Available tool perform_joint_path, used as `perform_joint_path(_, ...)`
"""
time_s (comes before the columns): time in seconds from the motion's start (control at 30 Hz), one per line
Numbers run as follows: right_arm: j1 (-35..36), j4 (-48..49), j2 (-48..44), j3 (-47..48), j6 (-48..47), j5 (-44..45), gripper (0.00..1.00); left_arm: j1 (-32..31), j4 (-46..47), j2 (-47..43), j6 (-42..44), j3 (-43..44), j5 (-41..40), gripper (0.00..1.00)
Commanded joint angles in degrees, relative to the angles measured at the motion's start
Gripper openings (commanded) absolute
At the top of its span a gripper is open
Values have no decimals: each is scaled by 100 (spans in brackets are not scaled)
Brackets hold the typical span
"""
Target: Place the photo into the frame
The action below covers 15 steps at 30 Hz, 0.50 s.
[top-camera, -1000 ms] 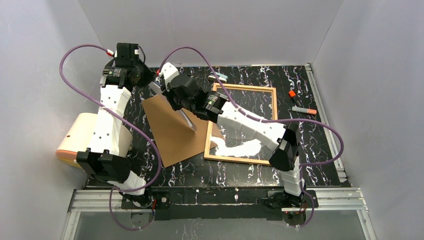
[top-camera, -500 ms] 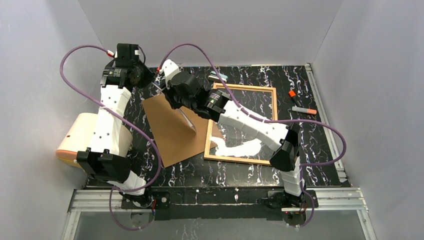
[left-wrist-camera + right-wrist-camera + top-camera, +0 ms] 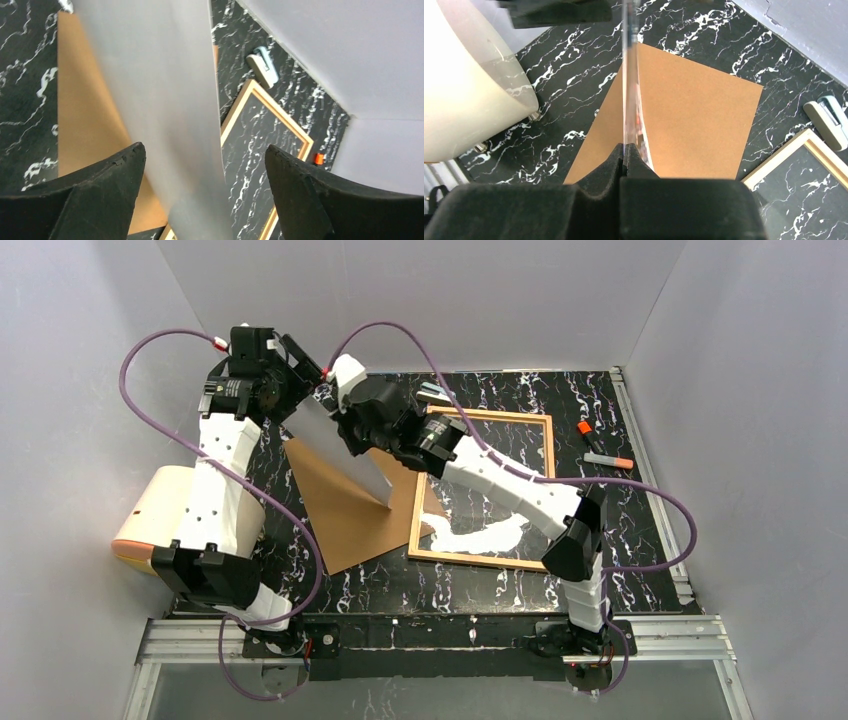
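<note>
None of the insertion done | photo (image 3: 345, 450) upright over board (image 3: 345, 525), pinched edge-on in right gripper (image 3: 626, 152) | left gripper (image 3: 204, 151) jaws apart, seemingly clear of it | frame (image 3: 548, 440) empty.

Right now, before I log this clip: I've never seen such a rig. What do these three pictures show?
Two robot arms, each with a two-finger gripper. One picture looks down from above; the other two come from wrist cameras. The right gripper is shut on the edge of the photo, holding it on edge over a brown board. The left gripper is open, a finger either side of the photo. The frame lies flat on the table, with two markers beside it.
</note>
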Motion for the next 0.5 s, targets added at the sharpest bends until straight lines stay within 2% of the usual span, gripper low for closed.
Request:
perform_joint_path(0.0, -729, 276, -716, -181, 821, -582, 1, 16, 585, -484, 146, 11, 366, 93)
perform_joint_path(0.07, -1256, 486, -1066, -695, 1387, -1188, 1, 19, 783, -522, 243, 25, 650, 98)
perform_joint_path(0.27, -3149, 1255, -2109, -2955, 3072, -2558, 1, 16, 1266, -613, 330, -127, 1300, 98)
perform_joint_path(0.47, -4460, 1407, -3104, -4938, 3746, -3074, 1, 16, 1717, -749, 273, -580, 1686, 98)
